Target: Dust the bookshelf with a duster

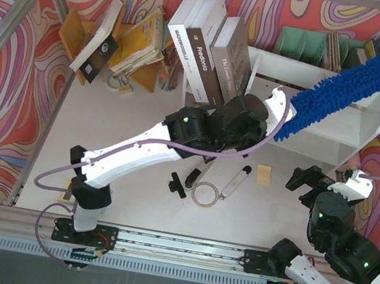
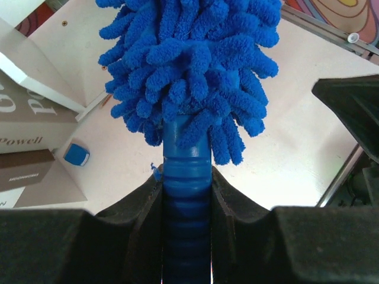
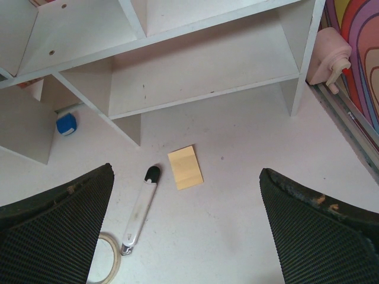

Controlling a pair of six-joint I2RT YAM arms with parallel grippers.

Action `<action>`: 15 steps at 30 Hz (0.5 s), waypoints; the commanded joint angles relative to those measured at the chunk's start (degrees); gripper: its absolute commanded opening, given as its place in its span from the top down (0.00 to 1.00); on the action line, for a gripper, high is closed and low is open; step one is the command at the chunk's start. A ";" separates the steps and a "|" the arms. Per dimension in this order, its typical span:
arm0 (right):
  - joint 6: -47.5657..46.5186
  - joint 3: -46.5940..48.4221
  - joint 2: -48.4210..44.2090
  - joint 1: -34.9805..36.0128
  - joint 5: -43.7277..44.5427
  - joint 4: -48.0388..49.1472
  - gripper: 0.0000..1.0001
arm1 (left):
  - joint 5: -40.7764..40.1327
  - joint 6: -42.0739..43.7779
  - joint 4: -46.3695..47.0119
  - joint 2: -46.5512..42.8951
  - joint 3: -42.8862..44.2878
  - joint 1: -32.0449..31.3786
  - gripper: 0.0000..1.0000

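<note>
One book (image 2: 23, 127) left of the left fingers (image 2: 133, 219) reads "Powell"; those fingers are clamped on the blue handle of the duster (image 2: 189, 71), its fluffy head stretching beyond them over the bookshelf (image 1: 358, 127); the right fingers (image 3: 59, 225) gape wide, holding nothing, the bookshelf just ahead of them.

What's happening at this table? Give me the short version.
The left hand is shut on the handle of the blue duster, whose fluffy head stretches diagonally across the top of the white bookshelf. Whether it touches the boards cannot be told from above. The right hand is open and holds nothing. It hangs over the table in front of the shelf, above a yellow note and a utility knife.
</note>
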 commanded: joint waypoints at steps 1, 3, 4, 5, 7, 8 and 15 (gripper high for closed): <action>0.67 -0.02 -0.56 -0.08 1.19 -0.66 0.01 | 2.33 0.32 -0.70 3.67 6.22 1.87 1.00; 0.67 -0.04 -0.66 -0.16 1.19 -0.57 0.01 | 2.90 0.17 -1.25 5.34 7.94 2.46 1.00; 0.66 -0.04 -0.71 -0.09 1.19 -0.55 0.01 | 3.11 0.16 -1.56 6.19 8.60 2.69 1.00; 0.65 -0.04 -0.72 -0.08 1.19 -0.53 0.01 | 3.47 0.18 -1.83 6.86 9.33 2.83 1.00; 0.42 -0.12 -0.75 -0.08 1.25 -0.49 0.01 | 4.50 0.26 -2.31 8.16 10.37 3.05 1.00; 0.48 -0.12 -0.73 -0.08 1.20 -0.42 0.01 | 4.90 0.24 -2.42 8.68 10.57 3.08 1.00; 0.39 -0.12 -0.65 -0.08 1.20 -0.32 0.01 | 9.43 0.03 -3.60 10.76 11.47 3.07 1.00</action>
